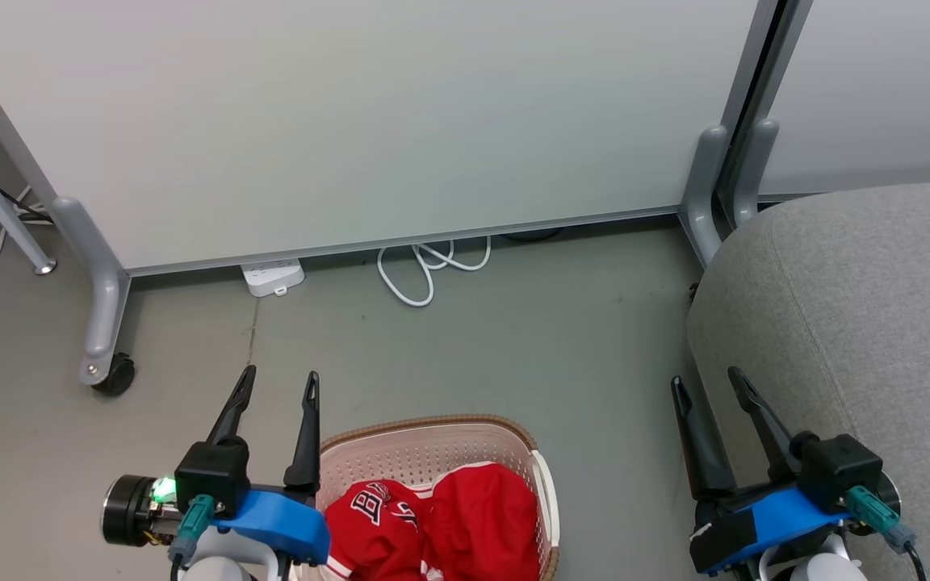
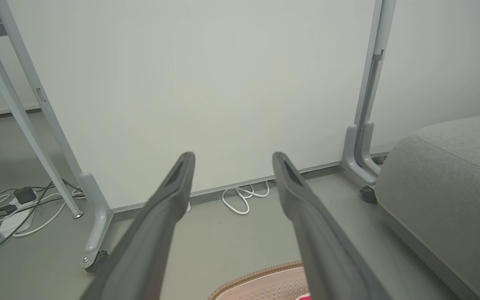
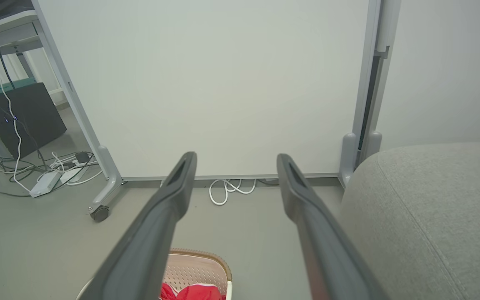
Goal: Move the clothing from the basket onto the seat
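The red clothing lies bunched in the cream perforated basket on the floor at the bottom centre of the head view; one garment shows dark-and-white lettering. A sliver of the clothing also shows in the right wrist view, inside the basket. My left gripper is open and empty, just left of the basket's rim. My right gripper is open and empty, between the basket and the grey seat. The seat fills the right side; the seat is also at the right of the right wrist view.
A white partition panel on castor feet stands ahead. A white power strip and a looped white cable lie at its base. More cables and a dark box sit at the far left.
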{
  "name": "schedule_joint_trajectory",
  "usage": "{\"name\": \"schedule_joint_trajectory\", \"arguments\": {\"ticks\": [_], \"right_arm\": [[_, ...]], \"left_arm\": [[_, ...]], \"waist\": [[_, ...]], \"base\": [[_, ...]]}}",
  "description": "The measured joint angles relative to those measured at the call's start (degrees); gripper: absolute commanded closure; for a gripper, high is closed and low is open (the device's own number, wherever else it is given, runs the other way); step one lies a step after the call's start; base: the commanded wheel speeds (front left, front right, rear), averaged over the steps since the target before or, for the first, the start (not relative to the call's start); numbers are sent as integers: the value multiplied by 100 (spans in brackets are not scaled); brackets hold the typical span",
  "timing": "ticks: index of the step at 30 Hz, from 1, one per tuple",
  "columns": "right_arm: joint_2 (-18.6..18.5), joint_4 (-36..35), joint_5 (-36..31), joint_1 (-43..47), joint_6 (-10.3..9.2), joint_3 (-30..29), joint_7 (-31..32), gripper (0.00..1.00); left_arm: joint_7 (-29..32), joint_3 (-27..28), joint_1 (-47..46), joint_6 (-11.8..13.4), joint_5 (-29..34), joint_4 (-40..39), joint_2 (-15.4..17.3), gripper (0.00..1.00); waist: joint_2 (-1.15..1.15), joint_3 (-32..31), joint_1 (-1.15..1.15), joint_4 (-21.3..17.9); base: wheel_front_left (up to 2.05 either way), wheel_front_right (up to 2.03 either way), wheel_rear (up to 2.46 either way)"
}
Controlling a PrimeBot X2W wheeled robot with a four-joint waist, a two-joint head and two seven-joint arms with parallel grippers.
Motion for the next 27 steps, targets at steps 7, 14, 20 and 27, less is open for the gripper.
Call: {"name": "schedule_joint_trajectory", "arguments": {"ticks": [7,14,20,27], "right_arm": [[-1,-21,-3,-104,0,32,-1,0],[-2,-89,-37,-369,0,53,-4,0],[-4,-160,-86,-657,0,70,-5,0],[-5,-293,-94,-1039,0,112,-5,0]], "left_arm": [[-1,-221,-312,-126,109,298,90,0],[-4,-810,-943,-202,243,954,474,0],[-5,-1707,-1555,-231,212,1614,844,0],[-5,-2806,-2263,-235,-68,2399,1222,0]], "waist": [[0,175,0,-52],[0,582,0,-183],[0,1082,0,-345],[0,1767,1,-572]], "base": [[0,0,0],[0,0,0],[0,0,0],[0,0,0]]}}
